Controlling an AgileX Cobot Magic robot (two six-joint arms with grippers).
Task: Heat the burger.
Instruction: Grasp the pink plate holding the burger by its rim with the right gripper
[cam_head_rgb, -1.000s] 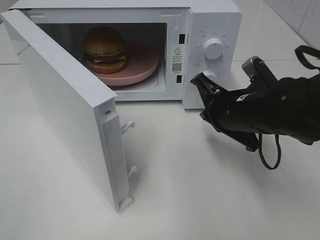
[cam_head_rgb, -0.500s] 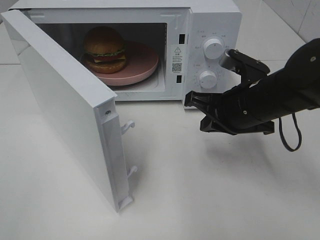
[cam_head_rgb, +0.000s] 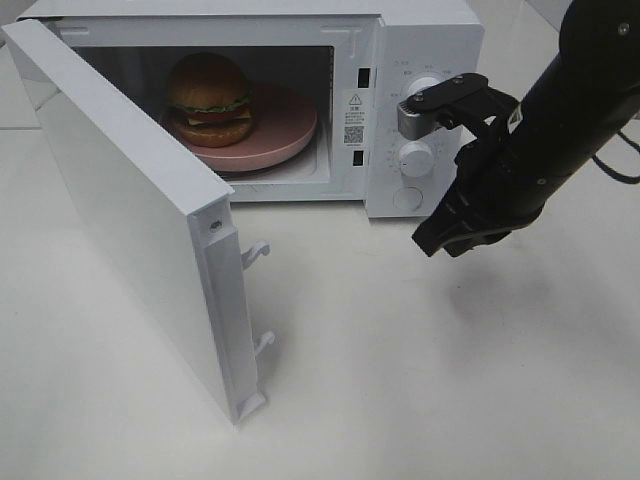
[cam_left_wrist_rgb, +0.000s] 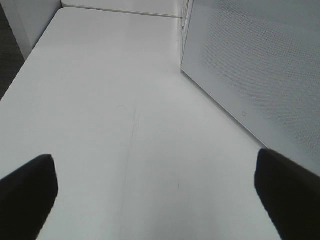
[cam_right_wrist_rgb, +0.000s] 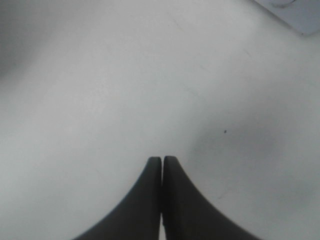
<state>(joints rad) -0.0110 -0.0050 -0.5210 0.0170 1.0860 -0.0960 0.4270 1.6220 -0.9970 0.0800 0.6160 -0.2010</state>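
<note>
Ext view: bright, even overhead light, sharp throughout. White counter (cam_head_rgb: 380, 400) nearly blown out, little texture. Soft diffuse shadow on it under right arm (cam_head_rgb: 560, 110), fainter one beside microwave door (cam_head_rgb: 150, 230). Cavity of microwave (cam_head_rgb: 420, 40) dimmer; burger (cam_head_rgb: 208, 98) bun shows small gloss highlight. Black arm reads as near-silhouette.

Left wrist view: bright, slightly hazy. The left hand (cam_left_wrist_rgb: 154, 160) has its fingers as out-of-focus black blobs; door mesh dots resolved.

Right wrist view: greyer, soft focus overall, right hand (cam_right_wrist_rgb: 161, 159) blurred. Frame darkens toward one corner, vague shadow patch on counter.

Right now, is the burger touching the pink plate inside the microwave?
Touching. The exterior high view shows the burger resting on the pink plate, bottom bun against it.
</note>
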